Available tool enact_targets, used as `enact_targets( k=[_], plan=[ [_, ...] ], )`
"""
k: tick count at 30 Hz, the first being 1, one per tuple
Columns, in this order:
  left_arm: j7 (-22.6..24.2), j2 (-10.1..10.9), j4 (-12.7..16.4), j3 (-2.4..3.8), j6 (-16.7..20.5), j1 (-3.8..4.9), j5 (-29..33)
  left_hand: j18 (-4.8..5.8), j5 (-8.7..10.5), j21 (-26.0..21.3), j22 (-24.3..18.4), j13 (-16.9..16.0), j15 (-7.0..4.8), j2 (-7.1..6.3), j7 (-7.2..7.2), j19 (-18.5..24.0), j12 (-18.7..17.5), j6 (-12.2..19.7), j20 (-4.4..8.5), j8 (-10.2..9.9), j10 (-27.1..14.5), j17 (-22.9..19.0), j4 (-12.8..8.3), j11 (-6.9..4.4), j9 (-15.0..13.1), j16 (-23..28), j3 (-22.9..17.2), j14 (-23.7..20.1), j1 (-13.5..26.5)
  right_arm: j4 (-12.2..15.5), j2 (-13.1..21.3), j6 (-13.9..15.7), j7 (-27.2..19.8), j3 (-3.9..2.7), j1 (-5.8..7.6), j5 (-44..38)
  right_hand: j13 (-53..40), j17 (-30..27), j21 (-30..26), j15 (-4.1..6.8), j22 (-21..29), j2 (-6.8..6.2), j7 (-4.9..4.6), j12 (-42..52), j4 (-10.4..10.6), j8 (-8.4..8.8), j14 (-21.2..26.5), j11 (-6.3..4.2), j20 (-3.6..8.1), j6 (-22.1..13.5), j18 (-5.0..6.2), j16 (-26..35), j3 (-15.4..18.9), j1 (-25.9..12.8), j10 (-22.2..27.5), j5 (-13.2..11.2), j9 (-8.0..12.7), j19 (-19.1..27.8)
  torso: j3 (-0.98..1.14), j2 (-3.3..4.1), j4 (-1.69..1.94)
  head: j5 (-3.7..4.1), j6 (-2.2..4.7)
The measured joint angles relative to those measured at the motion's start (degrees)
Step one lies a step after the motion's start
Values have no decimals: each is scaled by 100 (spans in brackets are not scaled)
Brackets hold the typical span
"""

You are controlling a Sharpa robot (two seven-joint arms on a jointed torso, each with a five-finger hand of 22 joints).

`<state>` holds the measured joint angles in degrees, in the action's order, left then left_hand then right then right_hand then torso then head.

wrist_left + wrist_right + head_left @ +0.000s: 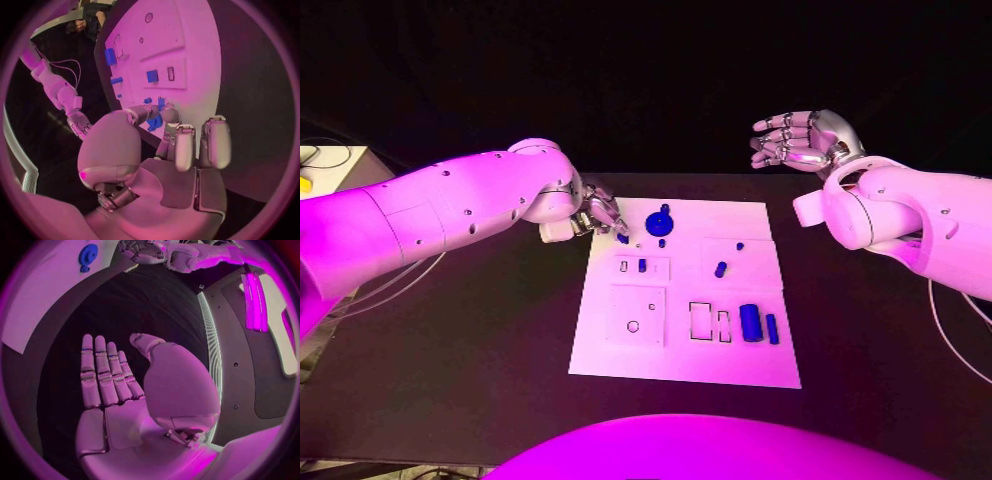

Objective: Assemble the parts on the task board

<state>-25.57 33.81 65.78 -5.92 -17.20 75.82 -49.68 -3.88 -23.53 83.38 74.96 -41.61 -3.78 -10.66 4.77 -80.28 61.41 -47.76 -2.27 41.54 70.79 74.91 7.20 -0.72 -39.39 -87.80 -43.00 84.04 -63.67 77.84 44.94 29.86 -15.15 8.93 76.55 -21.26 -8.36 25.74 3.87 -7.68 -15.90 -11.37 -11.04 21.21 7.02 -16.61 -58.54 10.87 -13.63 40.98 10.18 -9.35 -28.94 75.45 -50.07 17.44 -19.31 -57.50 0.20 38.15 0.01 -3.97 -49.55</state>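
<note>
Assembly judged early: left hand (pixel 596 214) pinching a small blue part (pixel 154 121) at the task board (pixel 733 365) 11 o'clock corner, right hand (pixel 800 140) spread empty off the 2 o'clock corner above the counter (pixel 473 340), blue gear (pixel 659 222) and cylinder (pixel 750 322) loose.

The table (pixel 473 330) is matt black and looks smooth, taking little shine. The task board (pixel 689 360) is a flat white plate with a matt, even face. The parts, such as the round disc (pixel 659 223) at its far side and the bar (pixel 751 322) near its right edge, look like smooth blue plastic. Both arms wear glossy white shells; the left hand (pixel 596 213) and right hand (pixel 798 140) are polished silver metal.
</note>
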Motion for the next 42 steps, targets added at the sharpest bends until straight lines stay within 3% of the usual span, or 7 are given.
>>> enact_targets(
  k=[9,17,19,23,42],
  plan=[
    [-95,144,328,-92,260,-1,-32,0,-85,22,-1,-37,0,-15,-30,-41,23,-70,-1,-2,50,0,0,-10,-1,0,0,0,61,2,11,0,0,0,-7,12,18,-12,0,0,22,0,0,0,0,22,0,0,0,0,0,10,0,0,0,0,0,0,1,8,0,-8,-18],
    [-197,257,620,-221,374,-1,-192,-1,-118,22,-1,-62,0,-31,-39,-41,23,-80,-1,-11,73,0,-1,-31,-5,0,0,0,76,22,39,0,0,0,-20,16,31,-20,0,0,35,0,0,0,0,22,0,20,0,0,0,31,0,0,21,0,5,0,4,7,2,-24,-32],
    [-214,266,654,-243,375,-3,-231,-1,-119,22,-1,-62,0,-45,-39,-41,22,-80,-1,-18,74,0,0,-32,-165,0,0,0,90,24,45,0,0,0,-23,17,32,-20,0,0,36,0,0,0,0,22,0,20,0,0,0,31,0,0,21,5,5,0,4,5,3,-30,-31],
    [-250,276,692,-279,366,-4,-319,-1,-119,22,-1,-53,0,-45,-40,-41,22,-81,-1,-19,74,0,-1,-32,-165,0,0,0,91,43,60,0,0,0,-35,18,49,-28,0,0,55,25,0,0,0,22,0,20,0,0,0,31,0,-25,21,21,5,0,1,5,0,-35,-27],
    [-309,230,731,-310,204,-16,-505,0,-172,22,-2,-46,1,-45,-40,-40,22,-81,-1,-43,71,0,-1,-28,-171,1,1,0,90,29,79,-24,-12,1,-57,57,97,-51,0,-20,112,69,0,0,0,22,-20,20,0,0,0,31,0,-69,20,21,4,0,-2,15,-4,-51,-31]
  ],
)
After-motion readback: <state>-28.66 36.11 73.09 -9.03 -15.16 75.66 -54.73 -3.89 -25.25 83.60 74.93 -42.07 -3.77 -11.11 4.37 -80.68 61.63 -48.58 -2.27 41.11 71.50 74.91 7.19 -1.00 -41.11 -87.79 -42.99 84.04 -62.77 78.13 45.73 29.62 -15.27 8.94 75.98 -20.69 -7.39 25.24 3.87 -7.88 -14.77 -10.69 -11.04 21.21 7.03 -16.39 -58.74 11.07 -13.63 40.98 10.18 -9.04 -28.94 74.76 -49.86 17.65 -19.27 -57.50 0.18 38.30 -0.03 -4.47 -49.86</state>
